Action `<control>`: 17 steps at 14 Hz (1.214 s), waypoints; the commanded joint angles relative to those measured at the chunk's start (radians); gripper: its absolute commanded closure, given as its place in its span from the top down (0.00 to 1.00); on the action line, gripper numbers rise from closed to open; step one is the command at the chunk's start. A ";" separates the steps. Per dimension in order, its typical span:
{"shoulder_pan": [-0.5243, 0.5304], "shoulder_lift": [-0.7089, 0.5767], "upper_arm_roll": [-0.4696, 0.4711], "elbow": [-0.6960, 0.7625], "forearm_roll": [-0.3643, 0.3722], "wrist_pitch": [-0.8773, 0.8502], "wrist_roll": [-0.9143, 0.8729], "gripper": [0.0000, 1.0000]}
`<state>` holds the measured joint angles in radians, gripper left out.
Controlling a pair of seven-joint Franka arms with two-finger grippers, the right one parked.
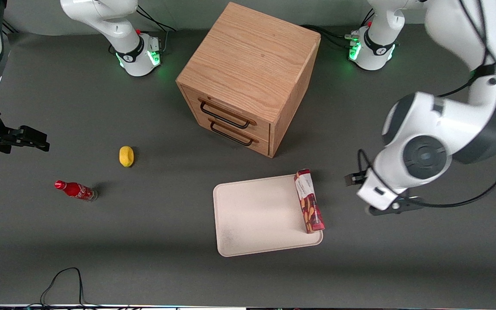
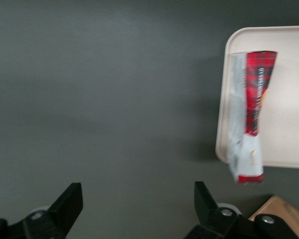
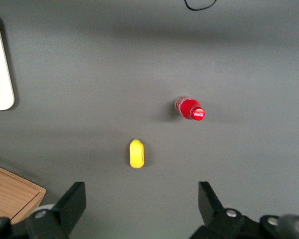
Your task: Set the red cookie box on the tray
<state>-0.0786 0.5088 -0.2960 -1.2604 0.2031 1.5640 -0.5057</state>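
The red cookie box (image 1: 309,201) stands on its narrow side on the tray (image 1: 256,215), along the tray's edge that is toward the working arm's end of the table. One end of the box reaches a little over the tray's rim on the side farther from the front camera. In the left wrist view the box (image 2: 249,114) shows its white label patch and its red tartan side with white lettering, and it sits just at the rim of the tray (image 2: 289,99).

The gripper (image 2: 134,209) hangs above the bare grey table (image 1: 144,241), beside the tray and apart from the box. Its fingers (image 2: 67,201) are spread wide and there is nothing between them. In the front view the gripper (image 1: 362,193) is mostly covered by the arm's own white body.

A wooden cabinet (image 1: 248,77) with two drawers stands farther from the front camera than the tray. Toward the parked arm's end of the table there is a small yellow object (image 1: 126,156), and nearer to the front camera than it, a small red cola bottle (image 1: 75,190).
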 commanded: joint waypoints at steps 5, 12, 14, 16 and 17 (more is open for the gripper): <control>0.174 -0.255 0.001 -0.172 -0.114 -0.027 0.237 0.99; 0.003 -0.538 0.339 -0.459 -0.212 0.044 0.400 1.00; 0.008 -0.547 0.336 -0.464 -0.147 0.036 0.404 1.00; 0.023 -0.547 0.325 -0.445 -0.102 0.024 0.407 1.00; 0.036 -0.540 0.308 -0.420 -0.102 0.005 0.409 1.00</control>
<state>-0.0469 -0.0156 0.0228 -1.6764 0.0752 1.5662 -0.1123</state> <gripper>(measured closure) 0.000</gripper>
